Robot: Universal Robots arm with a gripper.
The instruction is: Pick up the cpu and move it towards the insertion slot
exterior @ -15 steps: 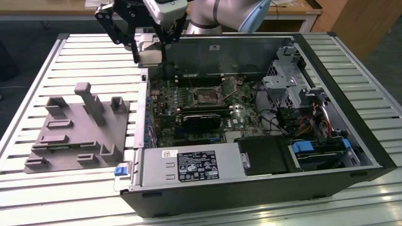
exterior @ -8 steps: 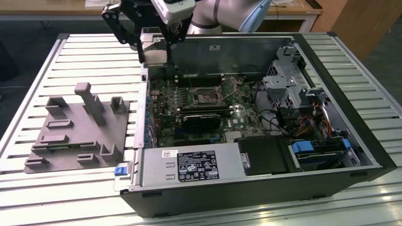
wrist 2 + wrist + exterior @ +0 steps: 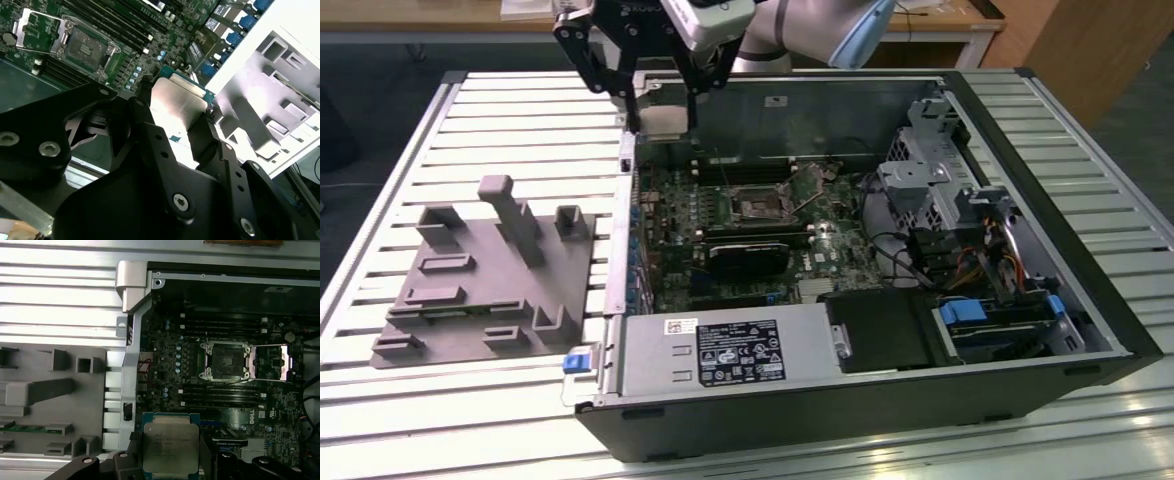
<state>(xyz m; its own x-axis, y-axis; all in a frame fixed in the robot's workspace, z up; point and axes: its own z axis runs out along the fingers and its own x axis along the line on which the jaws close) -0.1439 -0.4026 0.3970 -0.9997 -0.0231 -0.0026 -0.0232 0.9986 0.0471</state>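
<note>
- First wrist view: gripper (image 3: 170, 460) pinching cpu (image 3: 170, 447) by two opposite edges, chip flat, over the case's edge near the fixture (image 3: 55, 395).
- Slot (image 3: 225, 360) open, well apart from the chip, bracket swung aside.
- Best carried level, grip steady, clear of the case wall (image 3: 630, 160).

Fixture plate (image 3: 480, 290): grey, with raised blocks, on a slatted table (image 3: 520, 110), at the exterior view's left.
Computer case (image 3: 1067, 300): open, beside the plate.
Power supply (image 3: 720, 352): silver, labelled, near edge.
</note>
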